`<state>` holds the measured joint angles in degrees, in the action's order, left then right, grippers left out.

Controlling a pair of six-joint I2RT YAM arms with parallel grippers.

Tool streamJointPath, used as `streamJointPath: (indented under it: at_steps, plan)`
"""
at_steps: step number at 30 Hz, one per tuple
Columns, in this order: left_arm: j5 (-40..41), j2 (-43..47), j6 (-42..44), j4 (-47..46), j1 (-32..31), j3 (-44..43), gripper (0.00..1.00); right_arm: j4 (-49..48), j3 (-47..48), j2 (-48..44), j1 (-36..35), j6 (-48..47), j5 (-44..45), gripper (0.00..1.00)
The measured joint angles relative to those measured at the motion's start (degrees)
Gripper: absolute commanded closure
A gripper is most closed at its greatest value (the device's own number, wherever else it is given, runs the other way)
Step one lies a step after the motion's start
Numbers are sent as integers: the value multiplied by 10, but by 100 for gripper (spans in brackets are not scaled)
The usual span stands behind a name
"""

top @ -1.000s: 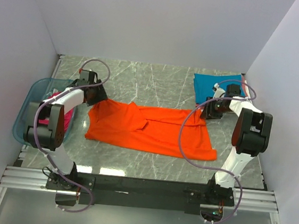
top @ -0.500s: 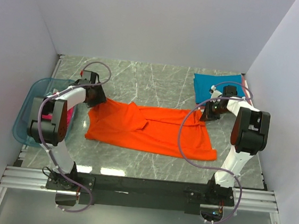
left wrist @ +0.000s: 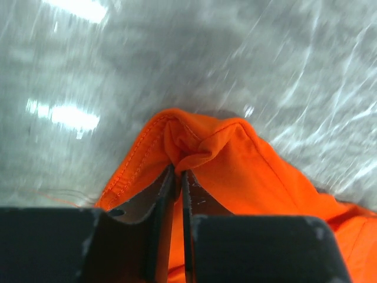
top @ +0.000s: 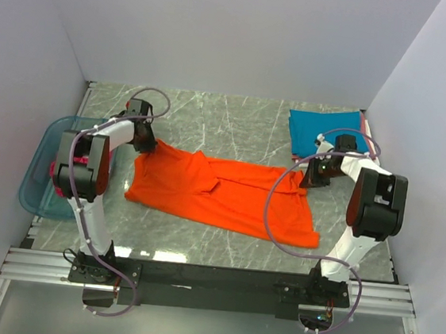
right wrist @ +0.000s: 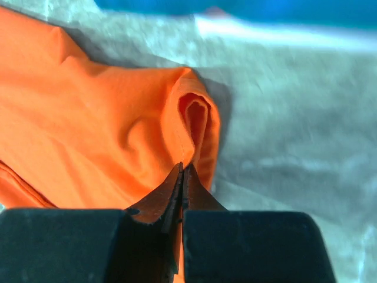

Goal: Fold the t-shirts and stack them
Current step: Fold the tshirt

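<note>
Two thin pinches are all I have on the orange t-shirt (top: 220, 195) spread mid-surface (top: 235, 124): my left fingers (left wrist: 168, 180) nearly shut on its 10 o'clock corner, my right fingers (right wrist: 177, 183) fully shut on its 2 o'clock hem, so an uneven lift could slip one corner free.

Both arms reach forward, wrists low; left gripper (top: 144, 144) pinches the orange t-shirt (top: 220, 195) at one far corner; right gripper (top: 315, 177) is clamped on the other
</note>
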<state>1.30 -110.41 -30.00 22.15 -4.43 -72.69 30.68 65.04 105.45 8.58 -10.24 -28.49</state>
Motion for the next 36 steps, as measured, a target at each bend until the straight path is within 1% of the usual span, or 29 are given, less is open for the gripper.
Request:
streamJointPath:
  at_steps: [8,13,18,22,25,26,28,29,31,32,34,35,36]
  plan:
    - [-7,-71,9,26,0,-103,88,-6,-63,-59,57,40,-1,100]
    - [-17,-126,15,44,-2,-187,88,-11,-108,-110,67,75,-6,100]
    - [-33,-197,22,75,-2,-302,87,-19,-150,-160,67,108,-17,100]
    - [-47,-257,24,105,-2,-403,87,-16,-144,-157,67,122,-31,100]
    - [-60,-309,23,126,-1,-491,86,-7,-134,-138,67,124,-45,84]
    - [-66,-326,23,129,-1,-520,85,-1,-130,-130,67,122,-50,77]
    - [-77,-350,22,130,1,-559,80,16,-121,-117,67,113,-54,72]
    - [-83,-359,19,128,2,-573,73,24,-118,-115,67,106,-55,70]
    - [-102,-372,12,124,8,-596,64,39,-112,-115,69,95,-57,68]
    - [-110,-375,8,121,11,-602,56,45,-108,-116,70,86,-56,65]
    - [-126,-375,3,110,17,-605,48,51,-106,-125,73,68,-54,61]
    - [-132,-375,2,104,20,-607,42,56,-105,-135,74,53,-52,57]
    - [-138,-371,3,93,23,-607,39,63,-104,-147,75,33,-52,54]
